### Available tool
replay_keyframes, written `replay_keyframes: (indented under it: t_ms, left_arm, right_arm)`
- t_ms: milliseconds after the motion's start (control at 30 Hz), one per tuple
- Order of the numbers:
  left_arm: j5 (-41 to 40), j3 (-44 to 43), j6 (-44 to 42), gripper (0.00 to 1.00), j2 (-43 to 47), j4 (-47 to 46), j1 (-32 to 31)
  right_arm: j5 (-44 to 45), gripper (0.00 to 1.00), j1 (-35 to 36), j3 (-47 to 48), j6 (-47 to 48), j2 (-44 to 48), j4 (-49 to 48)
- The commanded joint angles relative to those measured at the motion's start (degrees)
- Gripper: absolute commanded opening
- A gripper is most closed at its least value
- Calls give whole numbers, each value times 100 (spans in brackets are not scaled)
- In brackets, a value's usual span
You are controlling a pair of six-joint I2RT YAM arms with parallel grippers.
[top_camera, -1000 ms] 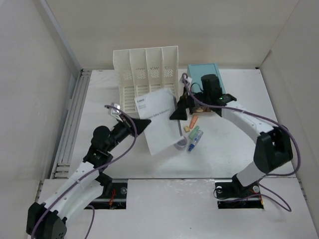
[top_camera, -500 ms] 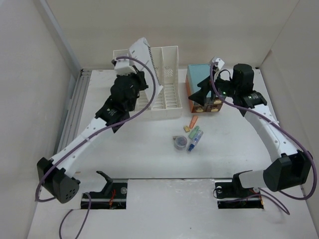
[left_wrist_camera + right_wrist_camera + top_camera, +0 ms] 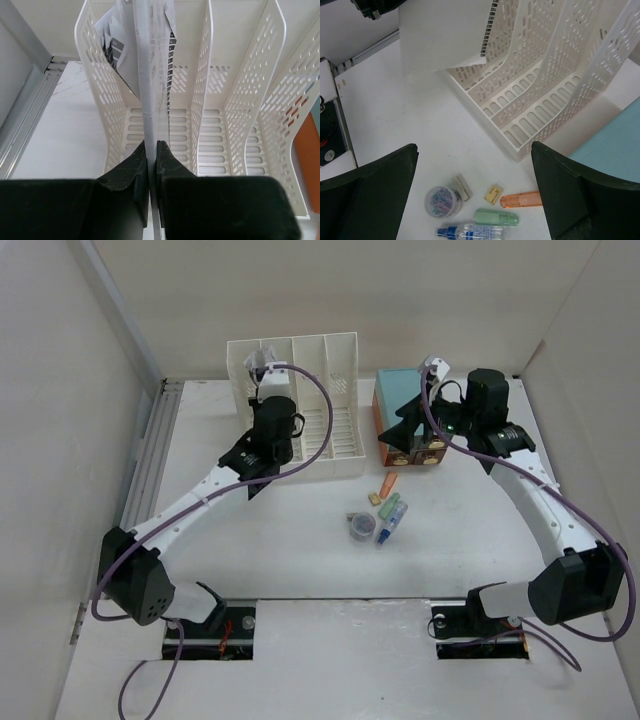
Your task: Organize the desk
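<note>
1. Since half a second ago, the left arm has brought the paper from a tilt above the rack to upright at the rack's left end. The right arm has not shifted.
2. Left fingers [image 3: 144,161] are pressed together on the near edge of the paper [image 3: 152,75], pinching it edge-on. Judged reason: held thin and vertical, it can slide between the rack walls.
3. Straight ahead of those fingers is the file rack [image 3: 215,100]. The paper lines up with the second wall from the left, and which side of that wall it sits on cannot be told. A printed leaf curls into the leftmost slot.
4. Right fingers [image 3: 405,423] are spread wide and hold nothing. They hang at the front of the teal drawer box [image 3: 395,388], probably parked clear while the left arm files.
5. Below the right fingers, toward the arm bases, lies a loose cluster, not yet sorted: clip tub [image 3: 441,201], beige block [image 3: 463,185], yellow block [image 3: 493,194], orange marker [image 3: 521,200], green marker [image 3: 496,217], clear tube [image 3: 470,231].
6. Counts: one paper, one rack with four slots, one drawer box, six loose small items.
7. The counter [image 3: 250,540] lies under both sets of fingers and carries everything. Its grey rail [image 3: 145,480] runs well to the left of the left fingers.
</note>
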State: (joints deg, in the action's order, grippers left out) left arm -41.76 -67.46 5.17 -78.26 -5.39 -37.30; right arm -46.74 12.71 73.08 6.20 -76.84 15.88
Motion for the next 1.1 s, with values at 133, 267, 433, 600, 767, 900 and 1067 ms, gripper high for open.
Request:
replay_keyframes:
  t_ms: [133,267,433,600,767,900,1067]
  left_arm:
    - [484,-57,-613,0,-93,-1376,188]
    - [414,249,-929,0,-250,-2042,188]
    - [466,839,-1045,0,-444,-3247,188]
    - [170,1559,-1245,0,-611,-4894,4]
    - [-175,2448,-2000,0,-1033,-7131,-181]
    - [-447,2387,-2729,0,-1420,-8196,-392]
    - [-500,2063,-3232,0,-1709,-8865,-542]
  right_arm:
    - [-142,100,-84,-21,-4,29,-103]
    - [-195,100,-84,-22,-4,29,-103]
    - [-248,100,-84,-22,-4,-94,-103]
    - [-248,100,-84,-22,-4,-147,-103]
    - [-300,100,-84,-74,-4,-200,-155]
    - [-301,100,-84,-127,-4,-253,-155]
    - [-353,100,-84,-127,48,-376,-155]
